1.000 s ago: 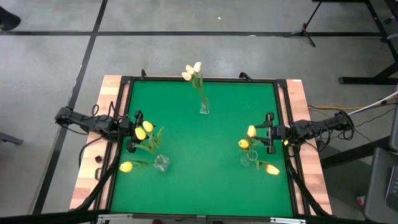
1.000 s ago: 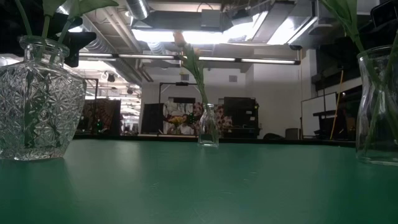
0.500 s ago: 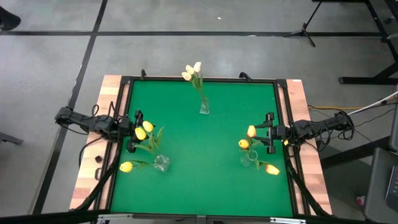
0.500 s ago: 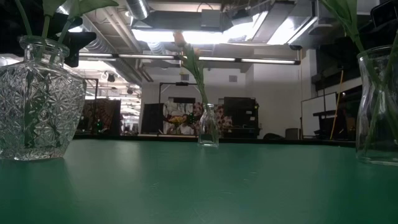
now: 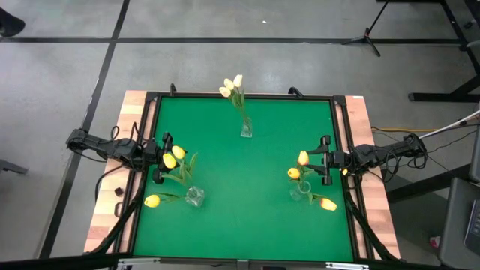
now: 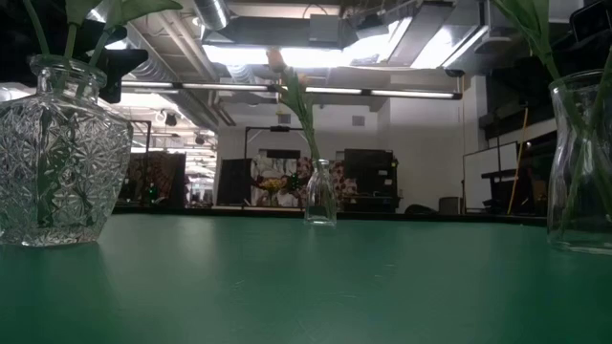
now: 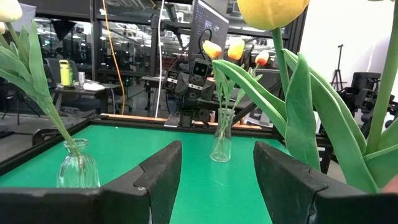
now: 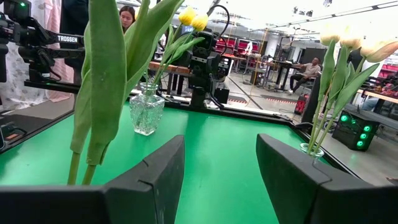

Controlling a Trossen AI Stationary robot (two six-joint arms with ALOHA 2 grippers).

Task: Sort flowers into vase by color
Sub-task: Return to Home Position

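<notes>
Flowers [image 5: 171,159] all in glass: yellow in the faceted cut-glass vase [image 5: 195,197] near the left gripper [image 5: 163,158], cream in the slim bottle [image 5: 246,131] at the far side of the green mat [image 5: 247,225], red-and-yellow in the smooth vase [image 5: 302,191] near the right gripper [image 5: 325,160]. Both pairs of jaws half open, gripping nothing. Sorting apparently complete; calls next only for parking both arms clear of the thin, springy stems [image 5: 242,112]

The table [image 5: 247,172] has a green top in a black frame. Three glass vases stand on it: a small bottle vase [image 5: 246,132] at the far middle, a cut-glass vase [image 5: 195,197] left, a plain vase [image 5: 303,192] right
</notes>
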